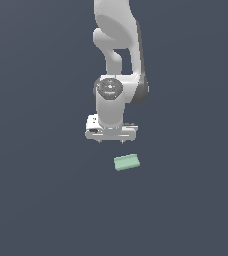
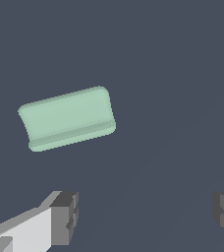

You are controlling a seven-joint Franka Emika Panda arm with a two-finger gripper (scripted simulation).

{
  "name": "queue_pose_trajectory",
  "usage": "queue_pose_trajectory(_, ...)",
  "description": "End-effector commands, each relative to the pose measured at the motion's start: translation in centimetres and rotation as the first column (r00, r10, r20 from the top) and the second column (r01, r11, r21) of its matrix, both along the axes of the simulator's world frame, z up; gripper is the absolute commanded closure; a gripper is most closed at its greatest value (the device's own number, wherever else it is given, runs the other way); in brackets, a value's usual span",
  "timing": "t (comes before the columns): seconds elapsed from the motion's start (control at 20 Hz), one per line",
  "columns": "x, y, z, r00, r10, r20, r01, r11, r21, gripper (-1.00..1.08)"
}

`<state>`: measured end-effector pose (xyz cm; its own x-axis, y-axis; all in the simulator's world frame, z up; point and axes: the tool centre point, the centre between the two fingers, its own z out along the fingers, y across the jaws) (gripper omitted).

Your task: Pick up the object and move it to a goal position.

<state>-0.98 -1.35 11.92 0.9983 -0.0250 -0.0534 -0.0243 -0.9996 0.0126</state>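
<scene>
— Arm posture?
— Upright, wrist pointed straight down over the dark worktop (image 1: 41, 200). Gripper (image 1: 111, 141) suspended above the surface, clear of everything.

— State of the fingers (image 2: 65, 216)?
— Spread wide apart, nothing between them. Confirmed in the wrist view: one grey pad at each side, bare worktop in the gap.

— Location of the object (image 1: 126, 162)?
— Flat on the worktop, just below the gripper and offset slightly toward the exterior view's right. Long side slightly tilted. Not touched by either finger, and outside the gap between them in the wrist view.

— Condition?
— Pale mint green, brick-like, rounded corners.
</scene>
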Motion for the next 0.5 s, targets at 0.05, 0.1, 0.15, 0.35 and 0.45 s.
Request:
queue_pose_trajectory(0.05, 0.02, -0.01, -0.01, 1.000, 0.000, 0.000, 0.000, 1.000, 0.000, -0.92)
queue_pose_trajectory(0.1, 0.07, 0.05, 0.03, 1.000, 0.001, 0.001, -0.001, 1.000, 0.002, -0.92)
queue_pose_trajectory(0.15, 0.16, 0.12, 0.08, 1.000, 0.003, 0.003, -0.003, 1.000, 0.003, -0.92)
queue_pose_trajectory(0.35, 0.70, 0.51, 0.37, 1.000, 0.017, 0.012, -0.018, 1.000, 0.016, -0.92)
queue_pose_trajectory(0.45, 0.85, 0.61, 0.46, 1.000, 0.023, 0.015, -0.024, 1.000, 0.019, -0.92)
